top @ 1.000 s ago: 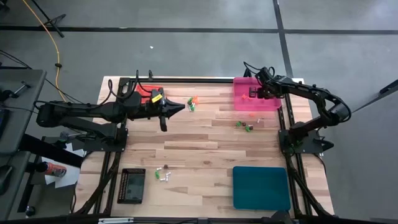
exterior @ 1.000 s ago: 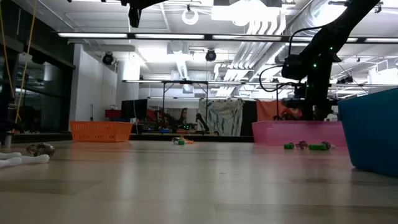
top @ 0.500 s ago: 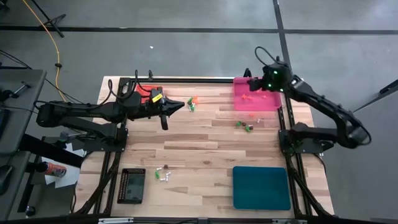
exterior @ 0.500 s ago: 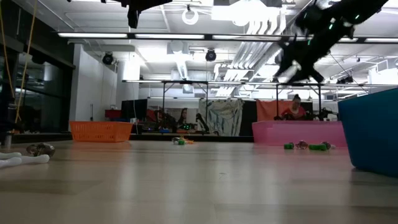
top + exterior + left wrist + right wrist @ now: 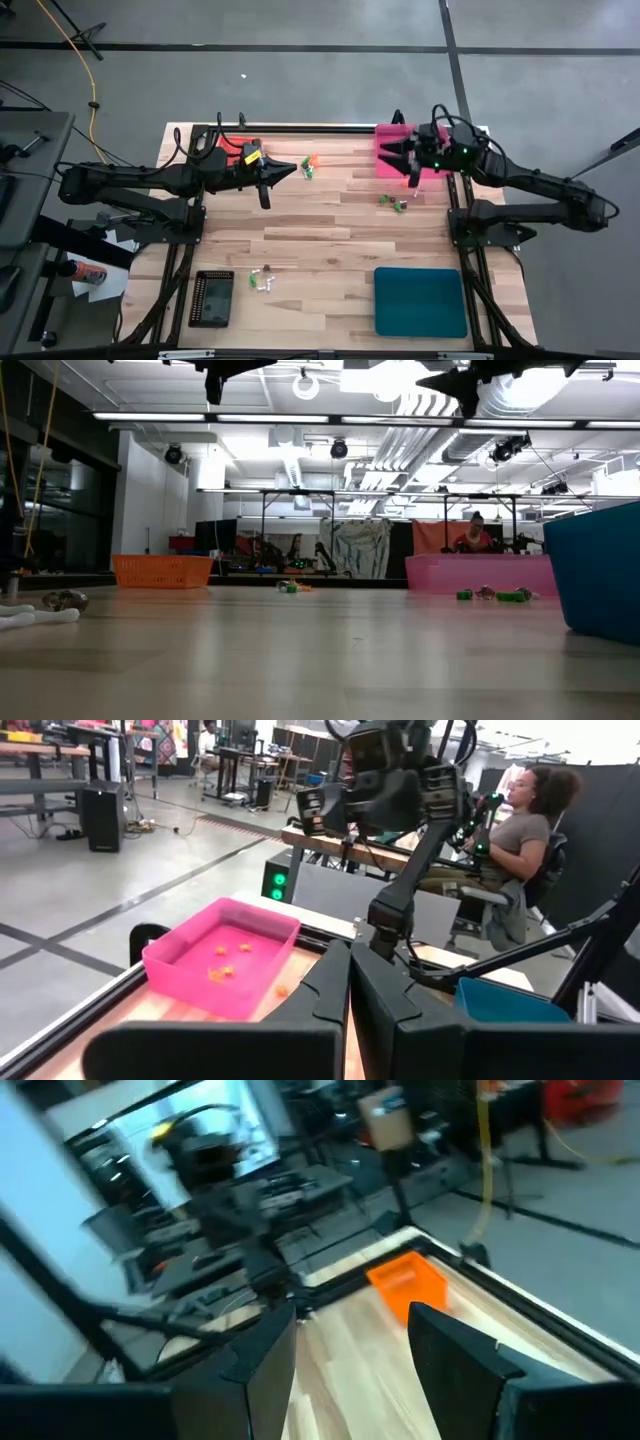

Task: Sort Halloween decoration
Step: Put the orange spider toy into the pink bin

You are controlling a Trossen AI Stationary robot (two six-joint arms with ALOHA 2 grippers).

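Halloween decoration (image 5: 398, 204): lying in scattered clusters on the table (image 5: 330, 235); green and brown bits near the right edge, just in front of the pink tray (image 5: 385, 150), with orange pieces already inside. Right gripper (image 5: 399, 152), fingers spread and empty, having swung off the pink tray's far side within the last second, now hanging above its inner edge, beside that cluster; suggesting a finished drop. Left gripper (image 5: 277, 171), fingers pressed together, hovering just beside the orange-green pair (image 5: 311, 165) near the far edge.

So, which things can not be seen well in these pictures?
- Orange tray, high view: mostly hidden under the left arm.
- Trinkets near the pink tray, high view: too small to tell shapes.
- Right tool, low view: cut off by the top edge.
- Right wrist view: blurred.
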